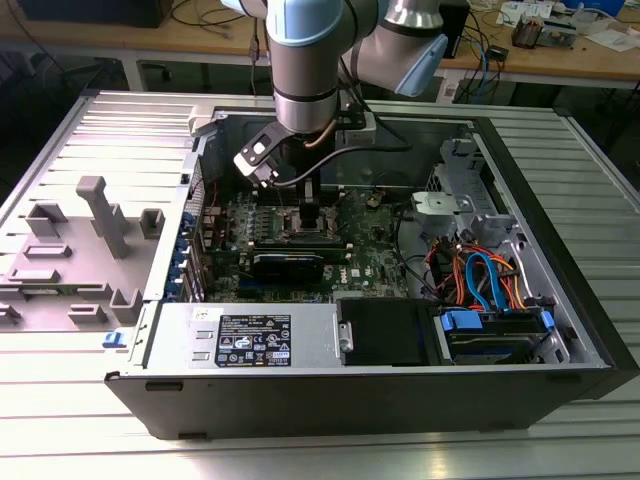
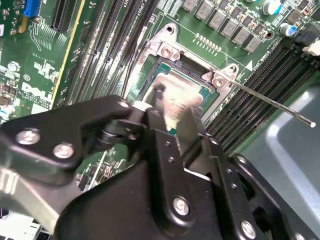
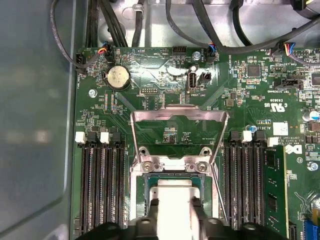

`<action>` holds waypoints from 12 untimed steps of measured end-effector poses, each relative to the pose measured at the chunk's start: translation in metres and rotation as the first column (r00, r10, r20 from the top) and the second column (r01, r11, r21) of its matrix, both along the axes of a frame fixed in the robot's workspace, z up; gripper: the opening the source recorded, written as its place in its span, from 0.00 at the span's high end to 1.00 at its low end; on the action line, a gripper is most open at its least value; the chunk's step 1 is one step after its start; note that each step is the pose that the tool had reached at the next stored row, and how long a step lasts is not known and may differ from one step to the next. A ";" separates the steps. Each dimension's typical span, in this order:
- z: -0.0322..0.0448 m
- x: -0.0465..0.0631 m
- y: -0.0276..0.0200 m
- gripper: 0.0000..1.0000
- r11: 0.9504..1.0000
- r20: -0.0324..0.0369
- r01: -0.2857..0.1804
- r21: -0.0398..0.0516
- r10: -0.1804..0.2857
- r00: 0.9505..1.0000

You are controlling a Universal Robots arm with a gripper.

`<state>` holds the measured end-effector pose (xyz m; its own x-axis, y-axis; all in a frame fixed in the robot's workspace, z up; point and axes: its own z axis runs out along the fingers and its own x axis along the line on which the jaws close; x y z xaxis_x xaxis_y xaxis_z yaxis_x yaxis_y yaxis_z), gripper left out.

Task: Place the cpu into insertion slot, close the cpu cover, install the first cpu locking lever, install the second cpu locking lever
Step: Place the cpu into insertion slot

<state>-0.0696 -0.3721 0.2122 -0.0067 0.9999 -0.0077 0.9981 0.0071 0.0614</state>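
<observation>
In the exterior view my gripper (image 1: 300,213) reaches down into the open computer case, right over the insertion slot on the green motherboard (image 1: 365,262). In both wrist views the cpu (image 3: 175,192) (image 2: 176,96), a silvery square chip, sits between my black fingers (image 3: 152,212) inside the slot's dark rim (image 3: 146,186) (image 2: 167,66). The gripper (image 3: 175,209) (image 2: 172,107) is closing on the chip's two sides. The cpu cover (image 3: 150,116) is swung open, standing up from its hinge. A thin lever rod (image 2: 270,102) (image 3: 218,195) sticks out, unlatched.
Long black memory slots (image 3: 102,190) (image 3: 245,185) flank the socket on both sides. Black cables (image 3: 190,35) run along the board's edge. The case wall (image 3: 35,125) stands close by. The power supply (image 1: 250,335) and drive cage (image 1: 490,330) fill the case's front. A grey fixture (image 1: 90,240) stands at the exterior view's left.
</observation>
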 end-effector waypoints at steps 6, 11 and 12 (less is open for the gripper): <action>0.0010 0.000 0.0000 0.89 1.000 0.000 0.000 0.000 0.000 1.000; 0.0039 0.000 0.0000 0.89 1.000 0.000 0.000 0.000 0.000 1.000; 0.0038 0.000 0.0000 0.89 1.000 0.000 0.000 0.000 0.000 1.000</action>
<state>-0.0694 -0.3720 0.2161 -0.0067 0.9999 -0.0076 0.9981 0.0072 0.0615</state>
